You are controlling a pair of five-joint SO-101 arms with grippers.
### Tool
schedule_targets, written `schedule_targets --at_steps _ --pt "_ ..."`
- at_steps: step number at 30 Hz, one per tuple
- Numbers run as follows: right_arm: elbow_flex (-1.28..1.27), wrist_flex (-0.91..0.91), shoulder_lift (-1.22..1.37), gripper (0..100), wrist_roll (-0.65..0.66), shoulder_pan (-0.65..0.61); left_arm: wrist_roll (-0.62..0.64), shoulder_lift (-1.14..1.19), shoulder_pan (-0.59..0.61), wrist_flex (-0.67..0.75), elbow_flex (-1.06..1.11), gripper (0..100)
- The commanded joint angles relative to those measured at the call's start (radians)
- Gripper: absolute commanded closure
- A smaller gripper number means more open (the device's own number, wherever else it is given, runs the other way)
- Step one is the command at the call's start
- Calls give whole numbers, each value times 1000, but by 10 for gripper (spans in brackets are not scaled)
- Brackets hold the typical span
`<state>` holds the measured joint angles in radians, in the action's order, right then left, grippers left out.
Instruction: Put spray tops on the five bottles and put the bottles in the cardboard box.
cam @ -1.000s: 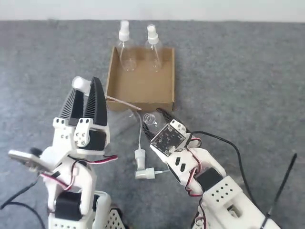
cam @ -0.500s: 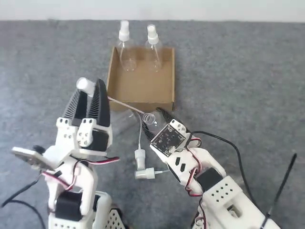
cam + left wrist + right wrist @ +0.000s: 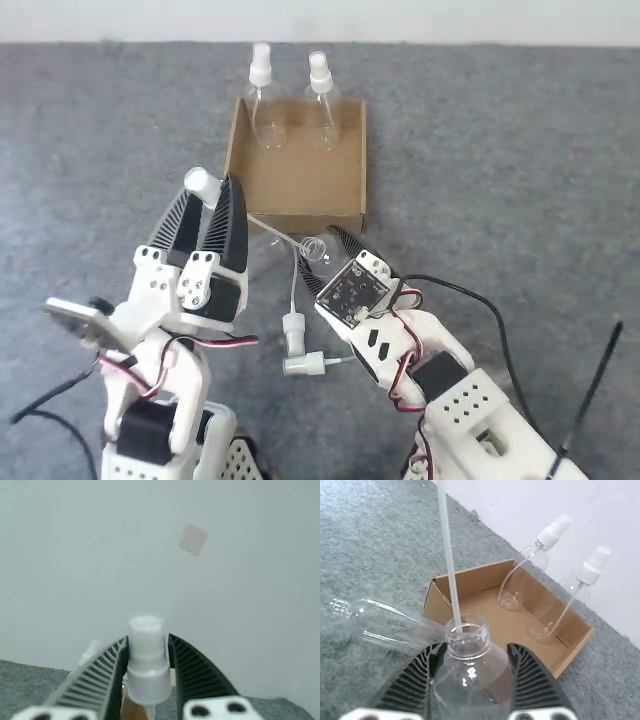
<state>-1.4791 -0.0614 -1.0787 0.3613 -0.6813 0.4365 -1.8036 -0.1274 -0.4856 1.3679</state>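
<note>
Left jaws (image 3: 212,192) are pinched shut on a spray top (image 3: 146,662), held high so its dip tube (image 3: 449,565) slants down to the right arm. Right jaws (image 3: 320,245) clamp an open bottle (image 3: 472,680) with its neck up, just near of the cardboard box (image 3: 295,215). My read is that this steadies it for capping. The tube is already inside the neck.

Two capped bottles (image 3: 262,100) stand at the box's far wall. An uncapped bottle (image 3: 375,622) lies on the table (image 3: 500,150) beside the box, and two loose tops (image 3: 293,330) lie between the arms.

The held bottle's base is cut off, and I can't tell how deep the tube goes.
</note>
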Motion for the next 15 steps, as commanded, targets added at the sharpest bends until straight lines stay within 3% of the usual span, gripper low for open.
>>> schedule_targets --at_steps 1,15 --pt "17 21 -33 990 11 -10 -9 -15 -18 2 10 988" --pt "14 18 -33 990 8 -5 -78 -15 -181 3 77 988"
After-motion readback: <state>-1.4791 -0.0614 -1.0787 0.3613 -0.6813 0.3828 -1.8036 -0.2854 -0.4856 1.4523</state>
